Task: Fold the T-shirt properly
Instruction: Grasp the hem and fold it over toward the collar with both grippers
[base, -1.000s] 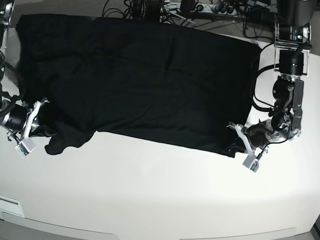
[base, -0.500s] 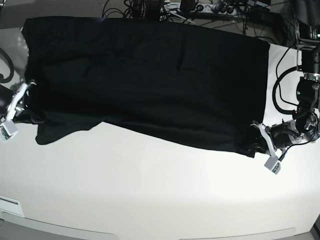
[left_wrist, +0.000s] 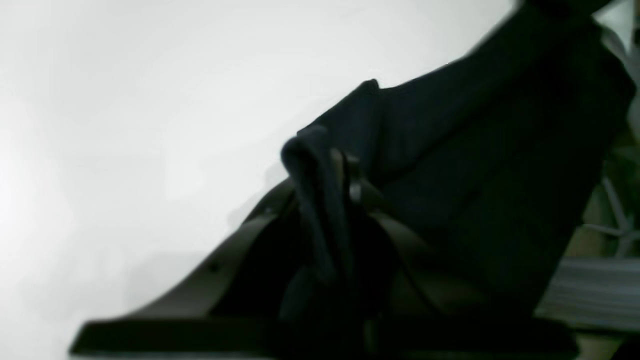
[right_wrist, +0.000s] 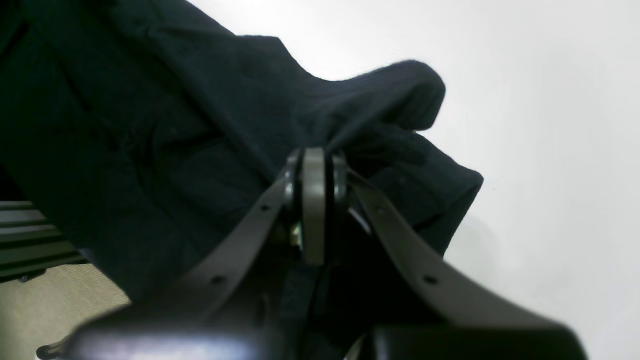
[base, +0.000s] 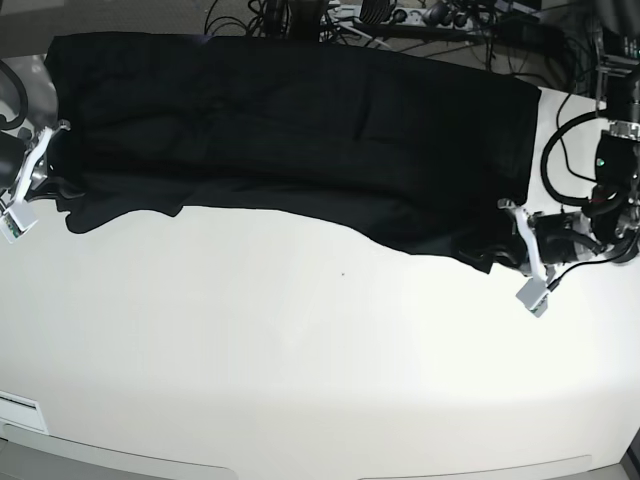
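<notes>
**Two closed grips stretch the shirt across the far side of the table**

Both grippers are clamped on black cloth. In the right wrist view the fingers (right_wrist: 314, 200) meet with almost no gap, and a bunched corner of the T-shirt (right_wrist: 165, 130) is pinched between them, the loose hem curling past the tips. In the left wrist view a thick roll of fabric passes through the left gripper (left_wrist: 335, 195); the picture is dark and blurred, so the exact fingertip contact is uncertain, though the jaws appear fully shut on the cloth.

Moving outward, the base view shows the right gripper (base: 28, 180) at one near corner of the garment and the left gripper (base: 528, 262) at the other. The T-shirt (base: 300, 130) lies spread along the far side of the white table (base: 320, 380), plain black side up, with its near edge sagging in a shallow curve between the two grips. Cables (base: 420, 20) lie beyond the far edge.

The step in hand appears to be drawing the near edge taut before folding. To do it well, both arms should likely travel together at equal height, keeping tension even so the hem lies straight and no wrinkle is trapped.
</notes>
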